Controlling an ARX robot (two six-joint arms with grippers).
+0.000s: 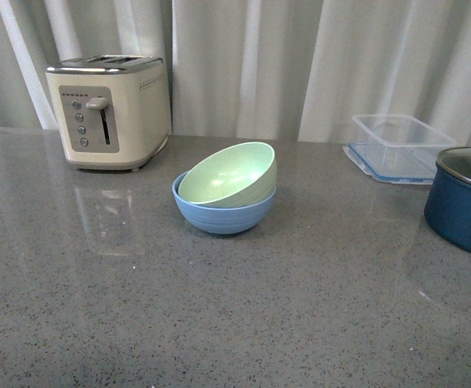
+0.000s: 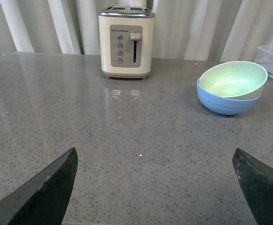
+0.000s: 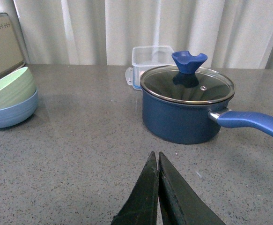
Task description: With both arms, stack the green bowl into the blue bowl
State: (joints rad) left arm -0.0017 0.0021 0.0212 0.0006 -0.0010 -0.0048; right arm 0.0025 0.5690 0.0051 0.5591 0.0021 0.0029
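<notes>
Front view: green bowl (image 1: 229, 174) sits inside blue bowl (image 1: 224, 212), tilted, its mouth facing forward-left, mid-counter. Cream toaster (image 1: 108, 110) behind-left by the curtain. Clear plastic container (image 1: 401, 146) back-right; navy pot (image 1: 464, 200) at right edge. Grey speckled countertop (image 1: 219, 315). No arm visible.

Left wrist view: left gripper (image 2: 157, 187) jaws wide apart, empty, hovering over bare counter. Nested bowls well apart from it, with the toaster beyond near the curtain.

Right wrist view: right gripper (image 3: 158, 187) jaws pressed together, holding nothing. Navy pot with glass lid (image 3: 187, 84) and blue knob just ahead; container behind it. Stacked bowls off to one side.
</notes>
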